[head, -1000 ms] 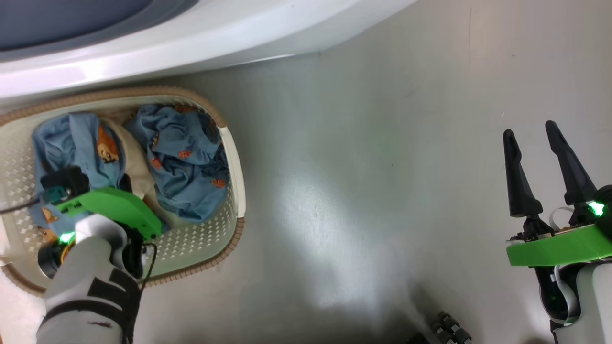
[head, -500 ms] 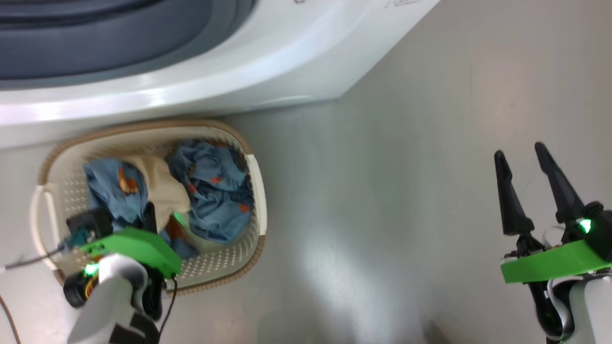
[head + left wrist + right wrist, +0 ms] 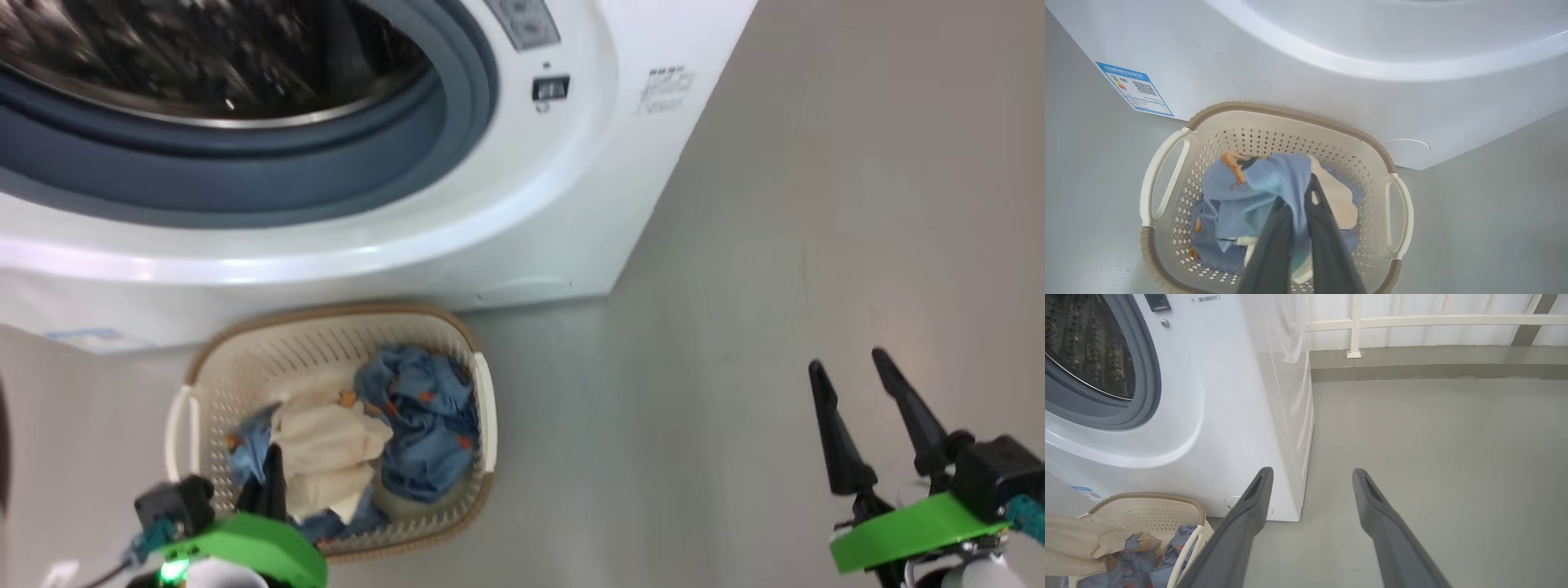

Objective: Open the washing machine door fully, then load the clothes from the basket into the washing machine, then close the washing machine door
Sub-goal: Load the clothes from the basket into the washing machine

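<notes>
Where the head camera looks down, the washing machine [image 3: 522, 204] fills the top, its grey gasket [image 3: 245, 175] ringing the uncovered steel drum [image 3: 204, 57]. The basket [image 3: 326, 320] stands on the grey floor [image 3: 735, 327] just in front of the machine's lower panel, and the clothes [image 3: 424, 408] lie inside it, blue bear-print fabric bunched beside a cream piece. At the lower left the left gripper [image 3: 272, 482] lifts a piece of the clothes above the basket with its dark fingers shut. At the lower right the right gripper [image 3: 849, 363] hangs over bare floor, well apart from the basket, fingers spread and empty. From the left wrist, the left gripper [image 3: 1296, 196] is clenched on the clothes [image 3: 1241, 196]: a fold of blue cloth with a cream band is pinched between the two fingers, directly above the basket [image 3: 1290, 112]. A blue sticker [image 3: 1135, 90] shows on the washing machine [image 3: 1331, 73] behind. From the right wrist, the right gripper [image 3: 1311, 473] is released, nothing between its fingers. The washing machine [image 3: 1229, 396] stands to the left and the basket [image 3: 1147, 496] sits at its foot. Cream cloth from the clothes [image 3: 1081, 539] rises above the basket's rim, and a white railing [image 3: 1412, 320] runs along the back.
</notes>
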Robot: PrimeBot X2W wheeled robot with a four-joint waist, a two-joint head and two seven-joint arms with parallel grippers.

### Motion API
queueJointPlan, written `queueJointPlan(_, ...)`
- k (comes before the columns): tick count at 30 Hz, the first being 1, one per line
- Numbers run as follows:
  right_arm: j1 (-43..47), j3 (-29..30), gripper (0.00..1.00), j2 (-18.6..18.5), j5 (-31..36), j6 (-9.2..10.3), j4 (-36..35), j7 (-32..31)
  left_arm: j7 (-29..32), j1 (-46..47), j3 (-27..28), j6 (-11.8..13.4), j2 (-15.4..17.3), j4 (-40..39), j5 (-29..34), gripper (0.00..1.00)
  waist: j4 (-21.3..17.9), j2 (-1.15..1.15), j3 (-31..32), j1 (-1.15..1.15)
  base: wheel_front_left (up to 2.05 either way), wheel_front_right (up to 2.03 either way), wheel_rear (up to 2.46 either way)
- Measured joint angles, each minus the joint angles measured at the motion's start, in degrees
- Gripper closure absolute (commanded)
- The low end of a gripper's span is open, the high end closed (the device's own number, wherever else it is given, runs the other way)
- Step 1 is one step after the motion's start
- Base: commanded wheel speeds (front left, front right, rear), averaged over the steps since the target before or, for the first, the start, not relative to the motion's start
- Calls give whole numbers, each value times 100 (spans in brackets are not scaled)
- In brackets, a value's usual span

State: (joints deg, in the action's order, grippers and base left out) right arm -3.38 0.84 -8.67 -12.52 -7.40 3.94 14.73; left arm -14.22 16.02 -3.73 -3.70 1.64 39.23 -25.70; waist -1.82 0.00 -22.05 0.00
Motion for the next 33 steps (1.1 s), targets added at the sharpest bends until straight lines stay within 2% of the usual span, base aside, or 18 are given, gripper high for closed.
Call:
queueJointPlan(6, 386, -11, 0, 137, 69, 0, 65, 0, 0, -788, -119, 165, 19, -845, -29, 100, 123, 0, 670, 0, 0, 0, 0)
queueJointPlan(17, 850, -35, 0, 209, 188, 0, 75, 0, 0, -1844, -237, 447, 38, -2045, 302, 100, 310, 0, 1659, 0, 0, 0, 0)
queueJointPlan(25, 1058, -198, 0, 290, 244, 0, 71, 0, 0, -2301, -100, 506, 57, -2550, 495, 100, 419, 0, 2154, 0, 0, 0, 0)
queueJointPlan(33, 1206, -219, 0, 369, 298, 0, 32, 0, 0, -2718, -26, 632, 66, -3226, 689, 100, 426, 0, 2346, 0, 0, 0, 0)
